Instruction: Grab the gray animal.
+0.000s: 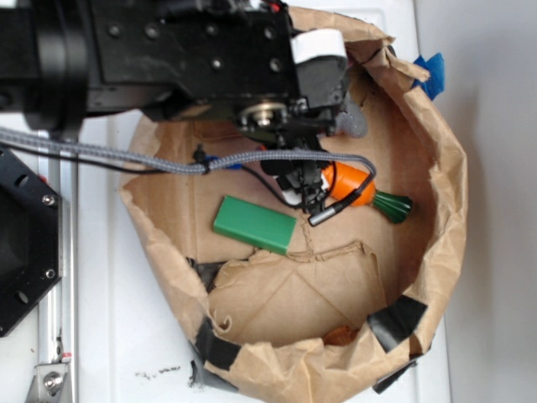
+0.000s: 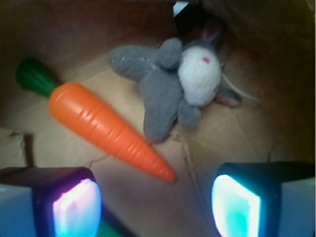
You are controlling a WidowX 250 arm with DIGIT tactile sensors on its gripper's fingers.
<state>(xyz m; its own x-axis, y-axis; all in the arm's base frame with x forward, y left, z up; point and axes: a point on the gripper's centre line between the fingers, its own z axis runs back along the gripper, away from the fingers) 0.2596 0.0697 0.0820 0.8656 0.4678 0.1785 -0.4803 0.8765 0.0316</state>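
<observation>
gray animal: fuzzy matt plush ahead of the pincer, face a paler nap. Carrot ahead-left: glossy smooth plastic with ridged rings. Green block: smooth satin plastic. Bag wall: creased matt brown paper, patched with black tape. Pincer pads: translucent, glowing.

Black boxy arm studded with screws — a gray braided cable trailing, white patch near the tool — pads glowing cyan.
</observation>
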